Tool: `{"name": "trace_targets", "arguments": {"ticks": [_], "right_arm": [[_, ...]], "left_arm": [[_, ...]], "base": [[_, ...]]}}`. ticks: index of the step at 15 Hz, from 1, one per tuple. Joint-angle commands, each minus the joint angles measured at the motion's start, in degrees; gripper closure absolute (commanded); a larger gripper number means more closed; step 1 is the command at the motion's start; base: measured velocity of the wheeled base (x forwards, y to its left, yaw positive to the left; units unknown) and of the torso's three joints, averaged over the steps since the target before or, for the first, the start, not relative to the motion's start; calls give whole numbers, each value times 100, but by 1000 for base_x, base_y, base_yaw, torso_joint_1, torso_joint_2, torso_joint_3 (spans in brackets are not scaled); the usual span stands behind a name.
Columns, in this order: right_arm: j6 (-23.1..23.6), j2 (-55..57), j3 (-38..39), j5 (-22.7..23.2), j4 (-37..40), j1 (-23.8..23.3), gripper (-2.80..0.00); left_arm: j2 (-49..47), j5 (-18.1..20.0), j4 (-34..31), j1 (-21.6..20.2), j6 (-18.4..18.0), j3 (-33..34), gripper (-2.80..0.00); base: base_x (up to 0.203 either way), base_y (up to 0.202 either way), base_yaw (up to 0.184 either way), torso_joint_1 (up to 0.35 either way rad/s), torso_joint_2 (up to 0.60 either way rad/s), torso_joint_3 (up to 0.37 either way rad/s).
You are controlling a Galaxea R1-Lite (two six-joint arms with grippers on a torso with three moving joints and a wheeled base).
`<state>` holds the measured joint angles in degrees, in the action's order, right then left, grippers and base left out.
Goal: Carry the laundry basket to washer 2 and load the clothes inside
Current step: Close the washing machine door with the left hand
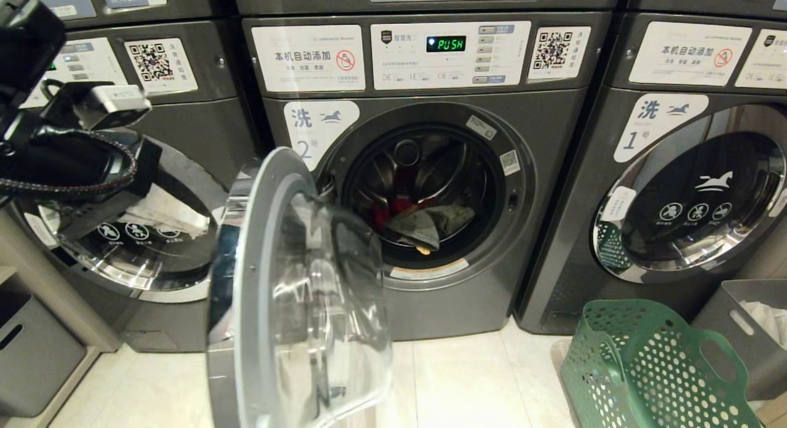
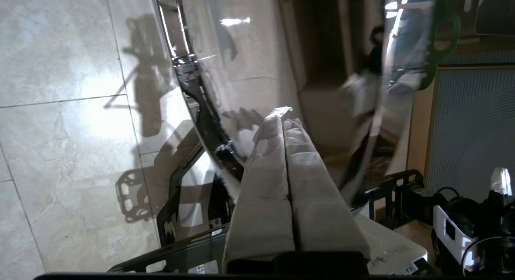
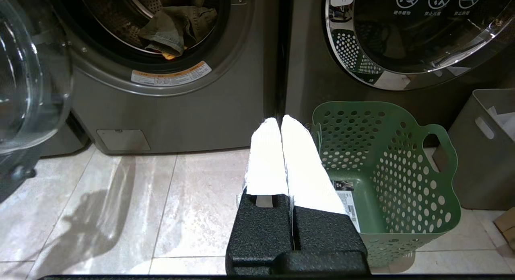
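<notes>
Washer 2 (image 1: 430,188) stands in the middle with its round glass door (image 1: 295,293) swung wide open. Grey and red clothes (image 1: 430,222) lie in the drum, also seen in the right wrist view (image 3: 173,26). The green perforated laundry basket (image 1: 645,366) sits on the floor at the lower right; it holds nothing but a label on its bottom (image 3: 386,163). My left gripper (image 2: 283,119) is shut and holds nothing, its white-wrapped tips close to the outer face of the door glass (image 2: 249,71). My right gripper (image 3: 281,121) is shut and holds nothing, low over the floor beside the basket.
Washer 1 (image 1: 695,200) stands to the right with its door shut, and another shut washer (image 1: 154,249) stands to the left. A grey bin (image 1: 750,329) sits behind the basket, and a second grey bin (image 1: 31,354) is at the far left. Pale floor tiles (image 1: 461,379) lie before washer 2.
</notes>
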<state>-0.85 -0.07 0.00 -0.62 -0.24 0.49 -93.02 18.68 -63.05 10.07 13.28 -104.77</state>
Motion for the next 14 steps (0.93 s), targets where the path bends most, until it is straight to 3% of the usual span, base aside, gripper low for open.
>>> {"name": "trace_targets", "arguments": {"ticks": [1,3,8,10,14], "right_arm": [[-3,7,0,1,-2,4,0],[-3,7,0,1,-2,4,0],[-11,7,0,1,-2,4,0],[-11,7,0,1,-2,4,0],[-11,7,0,1,-2,4,0]], "left_arm": [[-258,2,-17,435,44,-12,0],[-521,3,281,802,67,-25,0],[-1538,-251,1732,1677,52,-261,0],[-1896,-390,2656,1984,55,-332,0],[-2473,-991,4133,2409,63,-343,0]], "base": [[0,0,0,0,0,0],[0,0,0,0,0,0],[0,0,0,0,0,0],[0,0,0,0,0,0],[0,0,0,0,0,0]]}}
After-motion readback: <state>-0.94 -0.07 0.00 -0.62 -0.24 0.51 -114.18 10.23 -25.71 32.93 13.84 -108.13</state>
